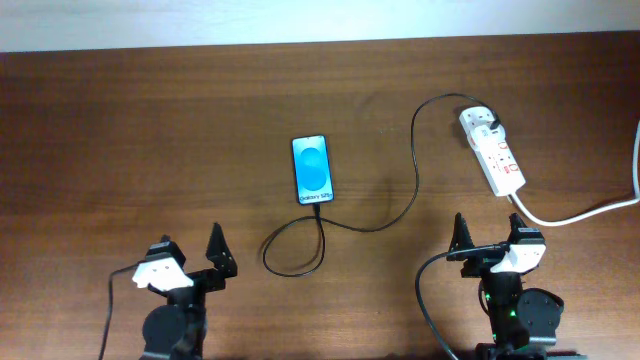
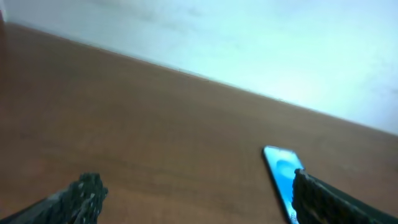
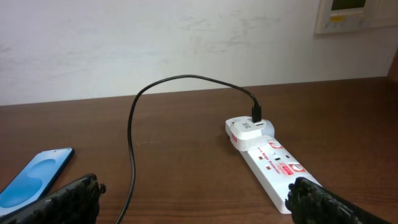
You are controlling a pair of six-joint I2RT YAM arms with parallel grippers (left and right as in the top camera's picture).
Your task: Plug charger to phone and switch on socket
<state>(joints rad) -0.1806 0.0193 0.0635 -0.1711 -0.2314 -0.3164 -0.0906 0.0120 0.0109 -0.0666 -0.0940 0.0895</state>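
- The phone [image 1: 312, 168] lies flat near the middle of the table [image 1: 120, 130]. Its blue screen is lit and faces up.
- The charger [image 3: 131, 149] is a thin black wire. One end meets the phone's near short edge. I cannot tell if the tip is pushed all the way in.
- From the phone the wire makes a loop toward the arms. Then it runs right and bends up to the socket [image 1: 497, 158].
- The socket is a long white strip, well to the right of the phone. The wire's other end goes into a white block [image 3: 249, 129] on the strip's far end.
- The strip has red marks on top. I cannot tell if a switch is on.
- A thick white cord [image 1: 590, 210] leaves the strip's near end and runs off to the right.
- The left gripper [image 1: 190, 258] is at the near edge, to the left of the phone. Its fingers are wide apart.
- The right gripper [image 1: 492, 240] is near the strip's near end. Its fingers are wide apart too.
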